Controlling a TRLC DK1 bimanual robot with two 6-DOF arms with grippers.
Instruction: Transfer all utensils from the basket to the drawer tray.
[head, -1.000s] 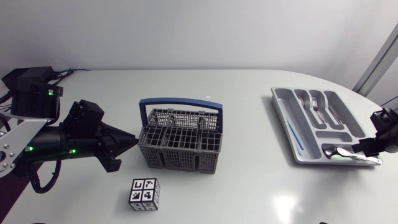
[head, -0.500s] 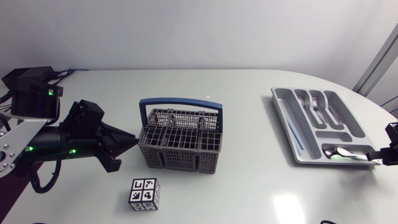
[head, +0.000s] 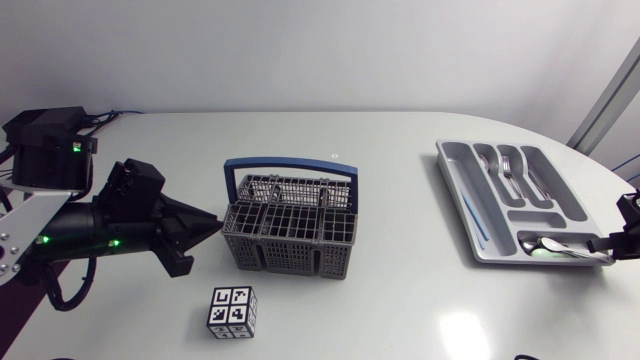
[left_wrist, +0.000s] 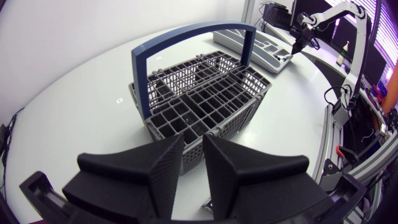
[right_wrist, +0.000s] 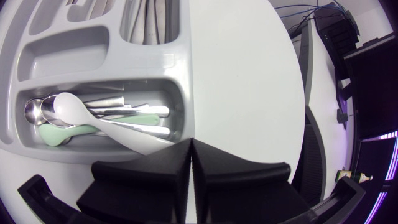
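Left claw (head: 212, 226) hangs well above the counter (head: 400, 300), tips aimed at the basket (head: 290, 255) and just short of its near wall. From the left wrist view the claw (left_wrist: 193, 142) shows a narrow gap between its fingers, a touch open, with nothing in it, and the basket (left_wrist: 205, 99) sits right ahead under its upright blue handle (left_wrist: 186, 40). Across the counter, well apart, lies the grey tray (head: 455, 190). Forks (head: 508, 170) lie in its long slots, spoons (head: 555, 246) in the crosswise slot at the near end. Right claw (head: 605, 243) sits at that end, just off the tray's corner. Its own view shows the claw (right_wrist: 189, 144) pressed closed, finger against finger, gripping nothing. Just ahead of it in the tray (right_wrist: 68, 56) a white spoon (right_wrist: 68, 107) lies over a green spoon (right_wrist: 62, 132) among metal ones, the white handle running toward the fingertips. A marker cube (head: 232, 312) stands near the basket.
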